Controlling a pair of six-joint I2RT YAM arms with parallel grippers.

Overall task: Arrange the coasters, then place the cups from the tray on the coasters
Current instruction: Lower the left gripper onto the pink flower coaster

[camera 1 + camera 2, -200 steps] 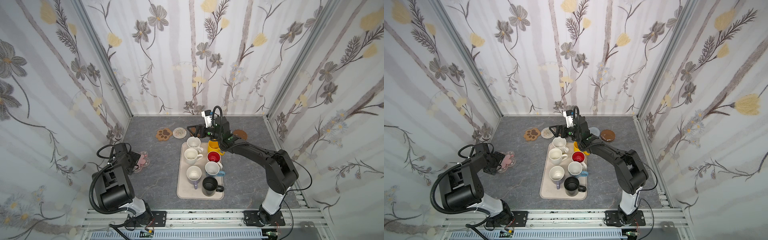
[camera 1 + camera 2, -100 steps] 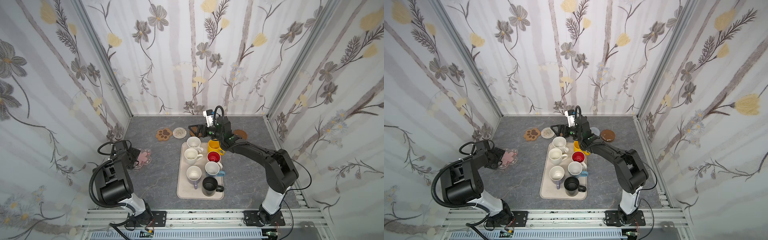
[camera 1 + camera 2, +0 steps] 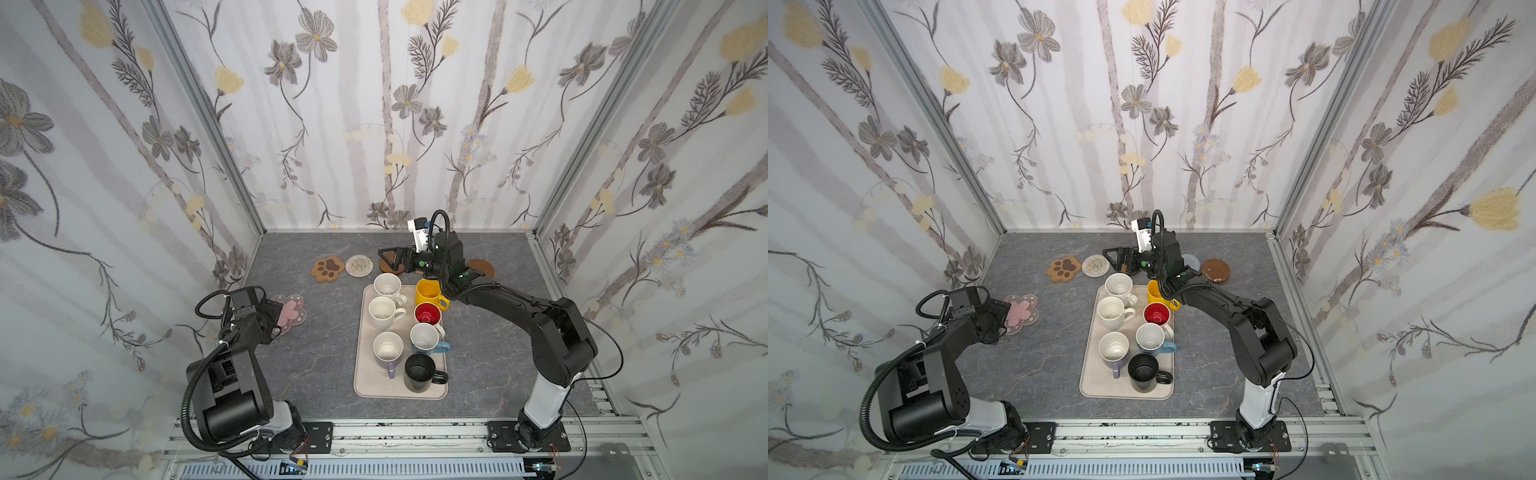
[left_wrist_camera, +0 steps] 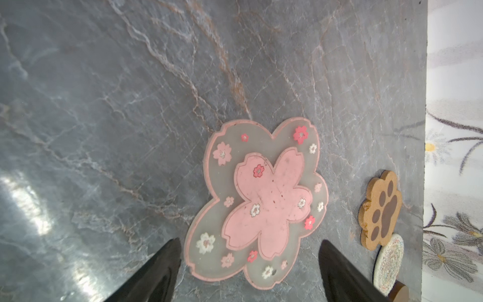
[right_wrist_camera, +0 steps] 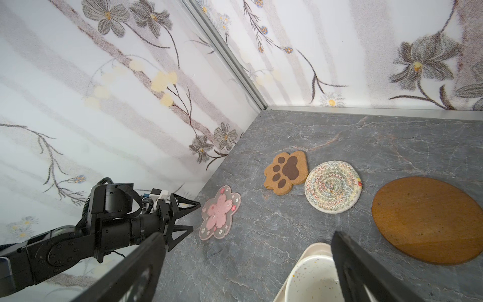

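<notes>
Left gripper (image 4: 248,241): jaws spread, empty. Flower coaster (image 4: 264,206) lies flat on the table dead ahead, with its near petals between the fingertips, touching neither as far as I can tell. It's roughly round with no real long axis, so approach angle looks free. It sits left of the tray (image 3: 361,384), well apart from the paw (image 5: 285,172) and woven (image 5: 333,185) coasters at the back. Right gripper (image 5: 247,235): wide open, empty, over the tray's back end by the speckled mug (image 5: 311,279). Left arm is far nearer the flower, so likely its job.
</notes>
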